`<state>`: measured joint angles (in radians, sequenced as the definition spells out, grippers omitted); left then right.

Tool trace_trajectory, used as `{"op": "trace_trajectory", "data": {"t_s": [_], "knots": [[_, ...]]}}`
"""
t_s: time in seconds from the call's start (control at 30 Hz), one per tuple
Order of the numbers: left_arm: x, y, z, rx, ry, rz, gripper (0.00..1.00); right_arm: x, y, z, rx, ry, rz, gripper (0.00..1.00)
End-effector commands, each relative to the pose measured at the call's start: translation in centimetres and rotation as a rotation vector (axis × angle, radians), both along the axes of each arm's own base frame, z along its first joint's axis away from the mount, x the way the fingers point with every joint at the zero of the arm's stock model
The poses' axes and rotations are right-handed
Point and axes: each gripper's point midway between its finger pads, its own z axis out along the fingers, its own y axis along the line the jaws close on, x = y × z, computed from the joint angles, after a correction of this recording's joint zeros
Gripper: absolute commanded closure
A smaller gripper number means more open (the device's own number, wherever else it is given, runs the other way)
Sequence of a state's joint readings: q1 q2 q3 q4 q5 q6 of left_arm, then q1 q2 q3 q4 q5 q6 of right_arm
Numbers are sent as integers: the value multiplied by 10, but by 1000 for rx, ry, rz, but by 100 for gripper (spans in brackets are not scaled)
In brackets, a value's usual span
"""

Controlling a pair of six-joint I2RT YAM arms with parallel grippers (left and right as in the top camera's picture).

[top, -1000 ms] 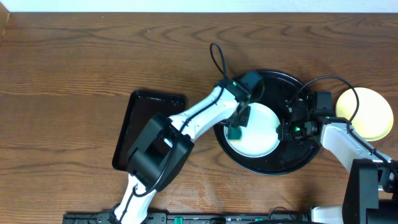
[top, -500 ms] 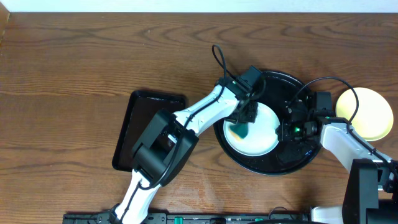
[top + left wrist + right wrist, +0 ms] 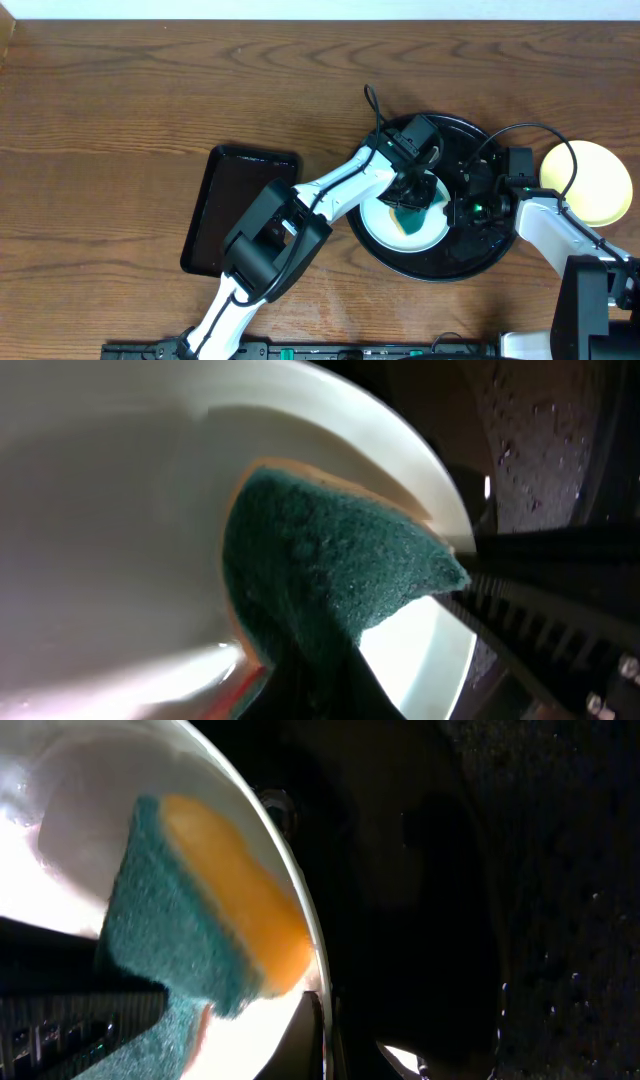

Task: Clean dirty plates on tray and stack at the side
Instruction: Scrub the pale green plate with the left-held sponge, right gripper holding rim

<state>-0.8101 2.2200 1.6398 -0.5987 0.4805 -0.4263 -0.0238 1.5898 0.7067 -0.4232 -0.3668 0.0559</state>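
Observation:
A pale mint-white plate [image 3: 385,232] lies in the round black tray [image 3: 425,272]. My left gripper [image 3: 407,200] is shut on a green and orange sponge [image 3: 409,219] and presses it on the plate's right half. In the left wrist view the sponge [image 3: 330,575] lies on the white plate [image 3: 110,550]. My right gripper [image 3: 458,212] is shut on the plate's right rim; the right wrist view shows its fingers [image 3: 322,1030] pinching the rim [image 3: 295,910] beside the sponge [image 3: 200,940]. A pale yellow plate [image 3: 586,182] lies on the tabletop to the right of the tray. A red streak shows at the sponge's lower edge.
A smaller rectangular black tray [image 3: 240,210] lies left of the round tray, partly under my left arm. The round tray's wet black floor shows in the right wrist view [image 3: 520,870]. Bare wood tabletop [image 3: 150,100] spreads to the left and back.
My left gripper has slid the sponge across the plate from its left side to its right side. The right gripper has stayed on the rim.

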Motion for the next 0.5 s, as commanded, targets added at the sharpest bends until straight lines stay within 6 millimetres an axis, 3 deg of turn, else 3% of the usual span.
{"op": "trace_trajectory", "data": {"t_s": [0.0, 0.13, 0.3, 0.47], "knots": [[-31, 24, -33, 137, 138, 2, 93, -15, 4, -12, -9, 48, 40, 99], [-9, 73, -37, 379, 65, 115, 93, -15, 4, -12, -9, 47, 40, 99], [34, 128, -27, 646, -162, 181, 92, -15, 4, -12, -9, 47, 40, 99], [68, 162, -11, 842, -393, 220, 92, -15, 4, -12, -9, 47, 40, 99]]}}
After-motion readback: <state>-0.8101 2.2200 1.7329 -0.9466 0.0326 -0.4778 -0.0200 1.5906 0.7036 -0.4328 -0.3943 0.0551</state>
